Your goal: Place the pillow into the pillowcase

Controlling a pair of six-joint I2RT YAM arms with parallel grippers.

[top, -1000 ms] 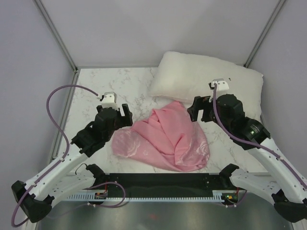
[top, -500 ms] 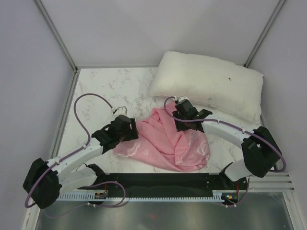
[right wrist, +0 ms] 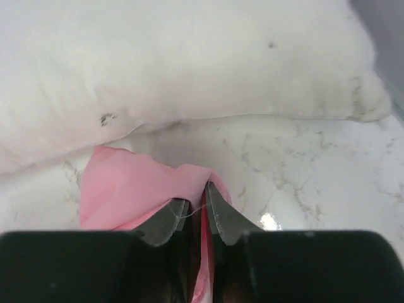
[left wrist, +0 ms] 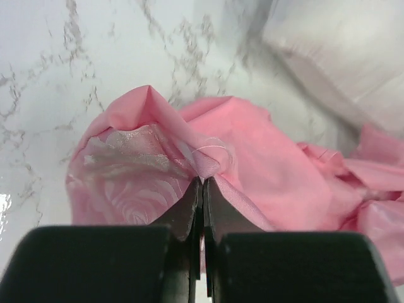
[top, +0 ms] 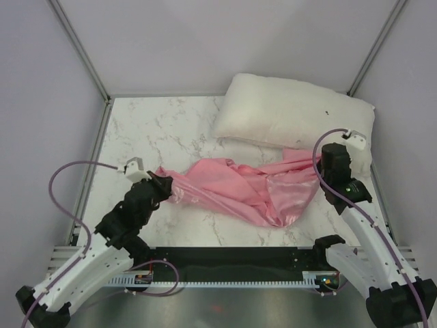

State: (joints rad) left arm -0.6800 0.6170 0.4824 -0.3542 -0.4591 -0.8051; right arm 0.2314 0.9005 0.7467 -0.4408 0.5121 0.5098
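The white pillow [top: 293, 113] lies at the back right of the table. In front of it the pink pillowcase [top: 239, 190] is pulled out into a long band from left to right. My left gripper [top: 162, 183] is shut on its left end, pinching a bunched fold [left wrist: 211, 161] between the fingertips, with my left gripper [left wrist: 203, 180] tight together. My right gripper [top: 323, 179] is shut on the right end. In the right wrist view my right gripper [right wrist: 197, 192] clamps a pink edge [right wrist: 126, 186], just in front of the pillow [right wrist: 189, 63].
The marble table [top: 164, 130] shows bare surface at the back left. Grey walls and metal posts [top: 78, 48] close in the back and sides. A black rail [top: 232, 258] runs along the near edge between the arm bases.
Both grippers came down onto the bunched pillowcase, shut on it and drew apart, the left one leftward and the right one rightward, stretching the fabric into a band.
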